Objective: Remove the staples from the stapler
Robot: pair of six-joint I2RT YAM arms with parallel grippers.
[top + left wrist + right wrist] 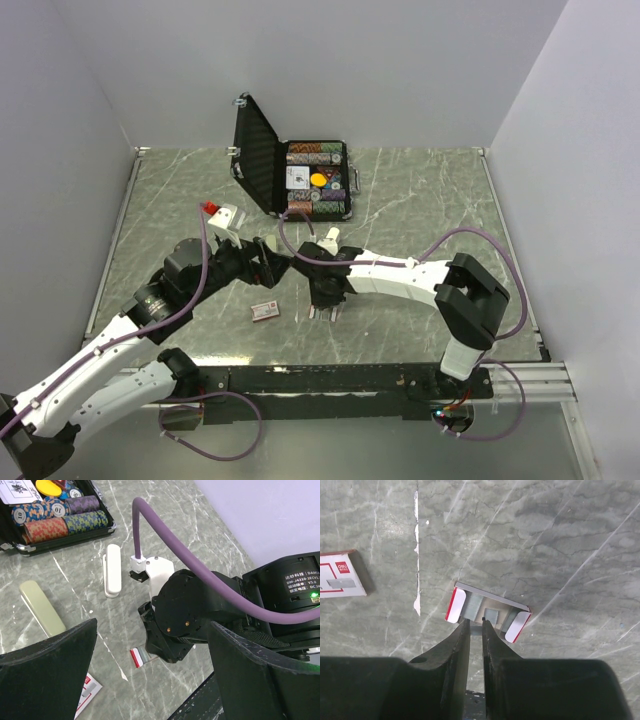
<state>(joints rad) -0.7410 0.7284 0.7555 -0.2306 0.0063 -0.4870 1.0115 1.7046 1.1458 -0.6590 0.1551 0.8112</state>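
The left gripper [275, 262] sits a little left of the middle of the top view. Its jaws are wide apart and hold nothing.

A small red and white box [265, 311] lies closed on the grey stone table [430, 200], just below the left gripper.

To the right of that box, the right gripper [476, 624] points down at the table. Its jaws are almost together, with only a thin gap. I cannot tell if they pinch anything. The tips are at the bottom edge of an open little tray [492, 597] with red and white flaps. The staples [492, 615] lie in this tray, near the middle of the right wrist view. They are short silvery strips.

Farther back, in the left wrist view, a pale green stapler [42, 607] lies at the left and a white stapler [112, 570] just above the middle. Both lie flat and closed, apart from each other.

Farthest back, at the top middle of the top view, a black case [255, 150] stands open with rows of colored chips [318, 180] inside.
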